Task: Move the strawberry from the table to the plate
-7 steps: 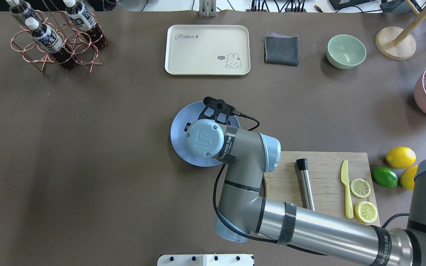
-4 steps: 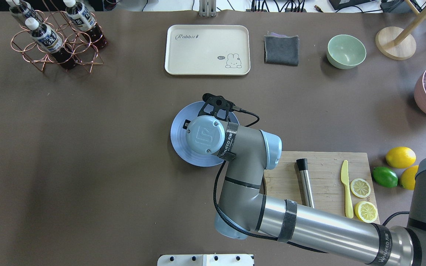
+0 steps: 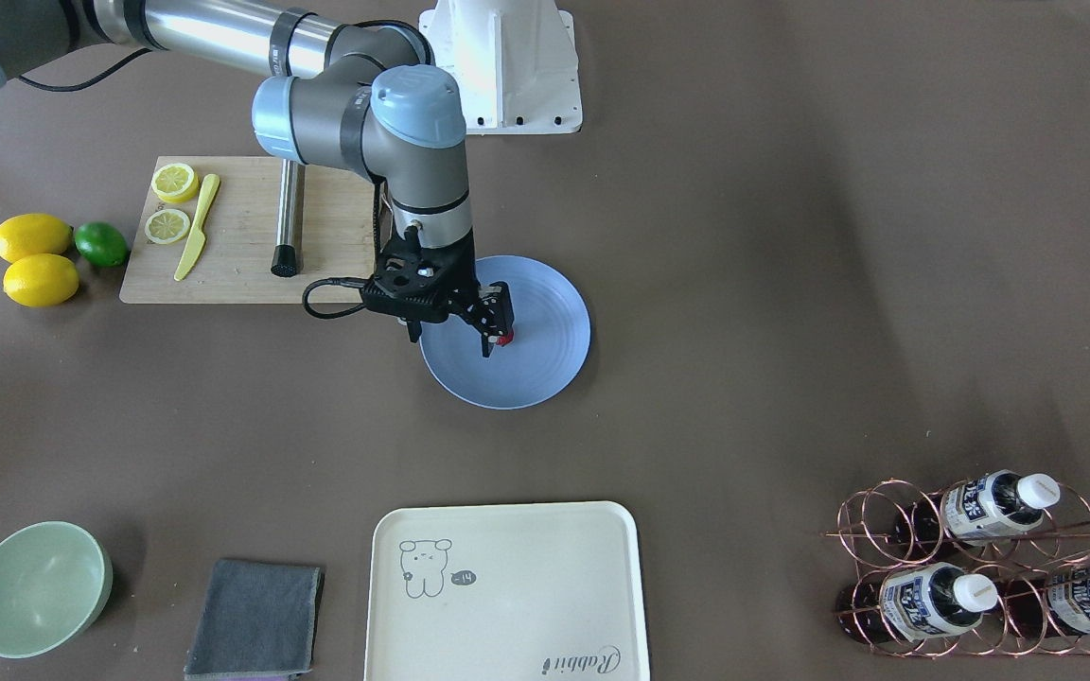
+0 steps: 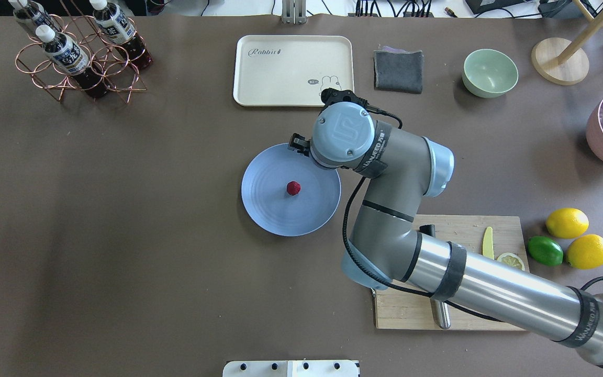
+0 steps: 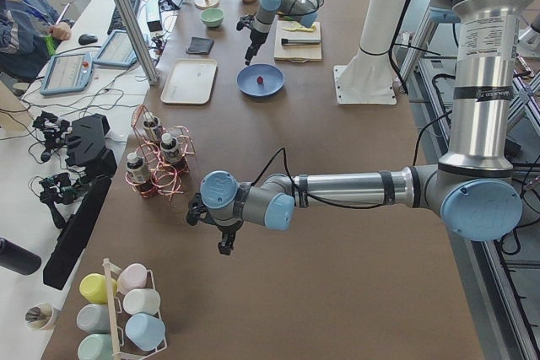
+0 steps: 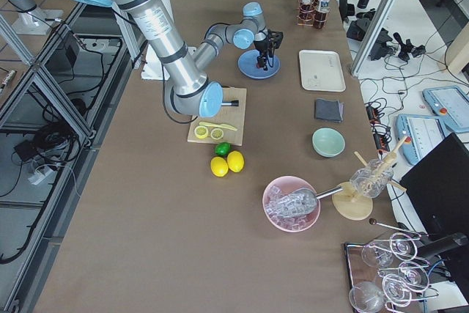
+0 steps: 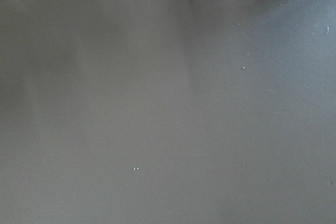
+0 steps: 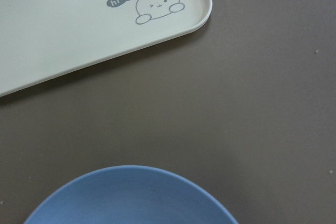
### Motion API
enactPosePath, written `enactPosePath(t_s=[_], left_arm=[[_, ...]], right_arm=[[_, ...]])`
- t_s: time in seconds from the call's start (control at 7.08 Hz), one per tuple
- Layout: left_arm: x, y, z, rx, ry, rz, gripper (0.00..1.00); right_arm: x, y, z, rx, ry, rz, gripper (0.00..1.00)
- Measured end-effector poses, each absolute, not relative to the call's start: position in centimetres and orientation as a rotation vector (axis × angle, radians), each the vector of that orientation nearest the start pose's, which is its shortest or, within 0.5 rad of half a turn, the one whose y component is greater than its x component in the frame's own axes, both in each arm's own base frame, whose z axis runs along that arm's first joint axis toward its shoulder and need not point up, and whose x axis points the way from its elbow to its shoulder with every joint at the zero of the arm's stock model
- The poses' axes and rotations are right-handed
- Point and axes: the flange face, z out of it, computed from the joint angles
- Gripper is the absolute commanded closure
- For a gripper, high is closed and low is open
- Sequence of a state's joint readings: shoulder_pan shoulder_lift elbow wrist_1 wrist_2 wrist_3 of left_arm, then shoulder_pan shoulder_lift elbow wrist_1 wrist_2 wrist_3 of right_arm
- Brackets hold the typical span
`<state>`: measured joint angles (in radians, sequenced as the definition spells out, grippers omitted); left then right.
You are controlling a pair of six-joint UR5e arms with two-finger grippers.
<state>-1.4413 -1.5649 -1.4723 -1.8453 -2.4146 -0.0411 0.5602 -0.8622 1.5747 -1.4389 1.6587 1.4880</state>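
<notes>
Strawberry: near centre of plate on counter; roundish, long axis unreadable. Right end effector: fingers spread, empty, raised over the plate. Left end effector: opening cannot be told.

The cream tray carried the script word "Rabbit" in one corner. Beside its rabbit drawing, a small dark speech bubble read "hi~". A black band wrapped round the right arm bore "WANEED" in white, followed by characters too small to read. The bottles had labels with print that could not be made out.
</notes>
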Motion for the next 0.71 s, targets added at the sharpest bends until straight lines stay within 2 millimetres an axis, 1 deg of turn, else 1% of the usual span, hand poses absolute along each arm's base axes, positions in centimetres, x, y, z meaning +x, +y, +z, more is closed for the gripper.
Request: enactPosePath(t_s=[0.28, 0.42, 0.56, 0.71], left_arm=[[-0.1, -49.9, 68.3, 0.037, 0.805, 0.183, 0.01], [-1.2, -49.7, 67.5, 0.014, 0.776, 0.221, 0.01], [-2.4, -49.3, 65.9, -0.001, 0.745, 0.24, 0.01], [-3.0, -48.8, 64.9, -0.009, 0.73, 0.246, 0.01]], right_arm=[[-47.0, -50.7, 25.1, 0.177, -0.834, 0.334, 0.0], [-43.3, -51.9, 26.8, 0.177, -0.831, 0.295, 0.0], [-39.0, -53.4, 29.2, 0.176, -0.818, 0.255, 0.0], [-34.3, -54.7, 32.4, 0.179, -0.794, 0.203, 0.0]])
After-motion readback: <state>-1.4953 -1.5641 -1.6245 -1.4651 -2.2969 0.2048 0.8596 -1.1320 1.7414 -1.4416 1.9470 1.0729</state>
